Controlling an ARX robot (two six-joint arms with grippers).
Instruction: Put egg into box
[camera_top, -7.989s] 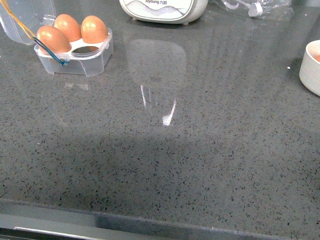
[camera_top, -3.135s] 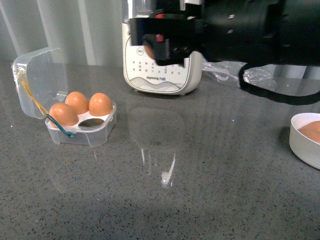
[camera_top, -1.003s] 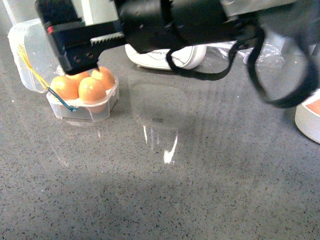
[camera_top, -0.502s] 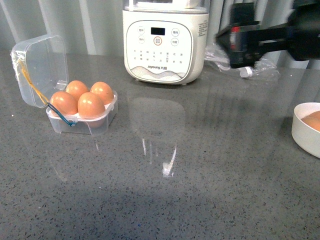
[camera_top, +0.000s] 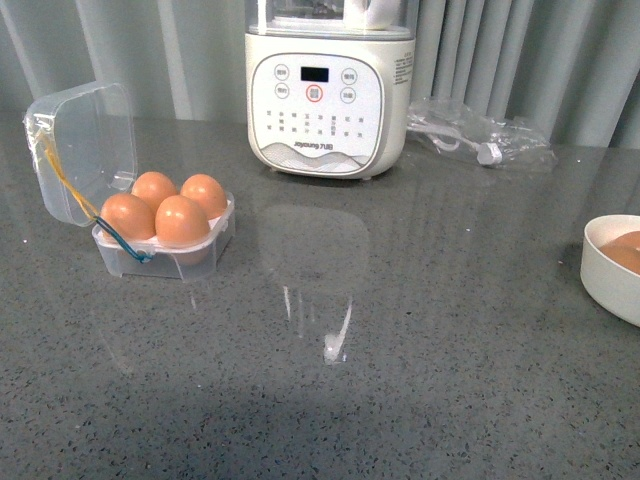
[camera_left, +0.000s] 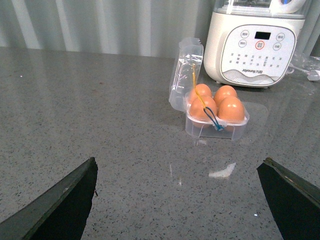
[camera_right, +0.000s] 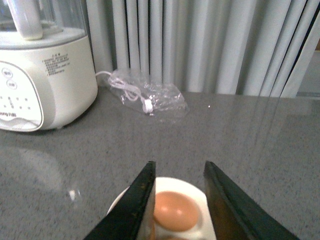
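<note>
Right gripper (camera_right: 178, 167) hangs spread and empty over the white bowl (camera_right: 181, 181) at three o'clock; left gripper (camera_left: 179, 162) is spread too. At ten o'clock the box (camera_top: 165, 258) is full, the egg (camera_top: 182, 220) nearest me. I reckon the placing is done; its lid stands open.

The white bowl (camera_top: 604, 286) runs off the front view's right edge, the appliance (camera_top: 325, 100) off its top

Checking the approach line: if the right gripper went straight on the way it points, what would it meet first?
Probably the egg lying in the white bowl, framed between the open jaws of the right gripper in the wrist view; depth is unclear.
</note>
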